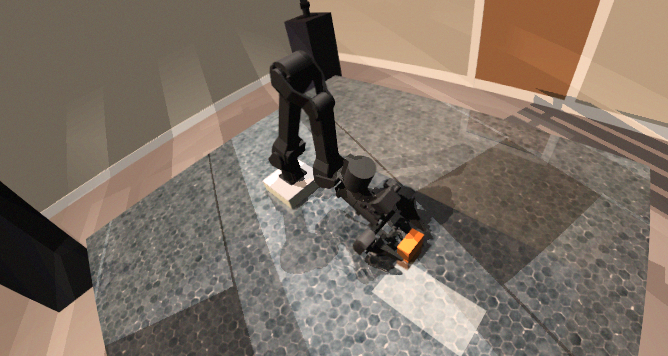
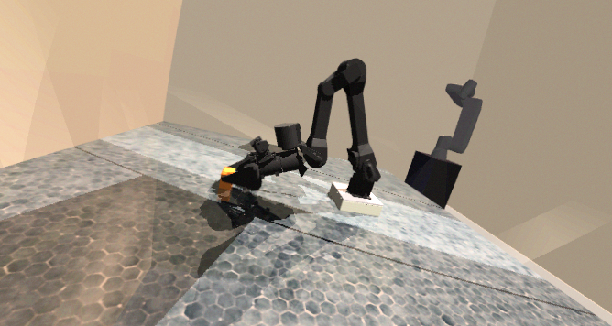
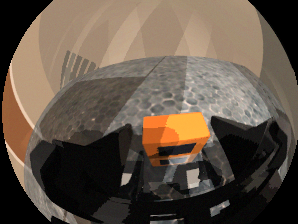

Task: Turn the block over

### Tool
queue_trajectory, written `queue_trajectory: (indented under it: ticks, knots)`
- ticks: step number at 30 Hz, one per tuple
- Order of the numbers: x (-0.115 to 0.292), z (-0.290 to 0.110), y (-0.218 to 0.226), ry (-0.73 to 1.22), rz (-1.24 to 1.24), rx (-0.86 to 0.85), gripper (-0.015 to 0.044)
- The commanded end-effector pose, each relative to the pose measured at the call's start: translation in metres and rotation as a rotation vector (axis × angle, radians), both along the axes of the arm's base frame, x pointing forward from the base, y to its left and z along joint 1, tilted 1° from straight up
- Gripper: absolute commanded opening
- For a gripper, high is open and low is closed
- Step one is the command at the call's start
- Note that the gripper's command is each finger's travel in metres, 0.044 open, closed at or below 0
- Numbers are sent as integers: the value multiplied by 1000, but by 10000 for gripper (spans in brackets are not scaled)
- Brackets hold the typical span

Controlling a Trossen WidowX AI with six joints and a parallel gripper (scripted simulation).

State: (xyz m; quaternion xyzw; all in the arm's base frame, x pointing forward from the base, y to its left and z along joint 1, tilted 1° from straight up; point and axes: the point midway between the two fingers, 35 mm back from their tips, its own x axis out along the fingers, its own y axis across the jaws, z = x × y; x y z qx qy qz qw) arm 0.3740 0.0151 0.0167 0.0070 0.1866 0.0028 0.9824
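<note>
Orange block (image 1: 411, 245) is held just off the hexagon-tiled table (image 1: 525, 260), dark marked side tipped toward the wrist camera, long axis lying crosswise between the fingers. Gripper (image 1: 395, 250) closed around it, gripping it. Arm (image 1: 320, 130) folded low, forearm near level, elbow high above its white base plate (image 1: 280, 192).

The desk (image 1: 165, 260) is covered in a glossy grey hexagon pattern crossed by thin dark seams, and pale patches of light are reflected on it. Beige walls (image 2: 256, 41) are seen around it, edged by a light baseboard (image 1: 125, 160). A brown door (image 1: 535, 30) is framed in cream. A dark pedestal (image 2: 432, 176) is placed near the wall.
</note>
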Motion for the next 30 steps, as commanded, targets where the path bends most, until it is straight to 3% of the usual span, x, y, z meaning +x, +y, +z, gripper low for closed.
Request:
queue_trajectory:
  ticks: [1,4,11,19,30]
  knots:
    - [0,0,-1,0,-2,-5,440]
    - [3,-1,0,25,-1,-5,440]
    - [18,13,1,279,4,-8,440]
    - [-15,67,-1,574,5,-6,440]
    - [-21,73,-1,599,5,-6,440]
